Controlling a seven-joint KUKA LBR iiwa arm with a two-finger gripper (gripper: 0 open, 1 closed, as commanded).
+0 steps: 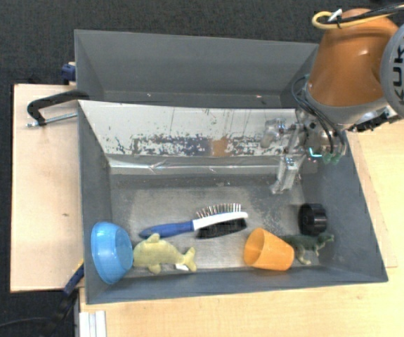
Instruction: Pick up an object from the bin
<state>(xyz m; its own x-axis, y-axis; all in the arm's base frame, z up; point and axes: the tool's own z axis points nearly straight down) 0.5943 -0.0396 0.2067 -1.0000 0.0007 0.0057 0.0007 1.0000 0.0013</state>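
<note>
My gripper point(286, 180) hangs at the bin's right side, well above the floor, with its metal fingers pointing down and nothing between them. Below and to its right lies a small black round cap-like thing point(313, 219). An orange cup point(267, 251) lies on its side near the front wall, below the gripper. Beside the cup, in the front right corner, sits a small dark green toy figure point(313, 248). A brush with a blue handle and a white bristle head point(200, 223) lies left of the cup.
A pale yellow soft toy fish point(162, 253) and a blue bowl on its side point(110, 251) lie along the front wall at the left. The arm's orange cover stands over the bin's back right corner. The bin walls slope steeply.
</note>
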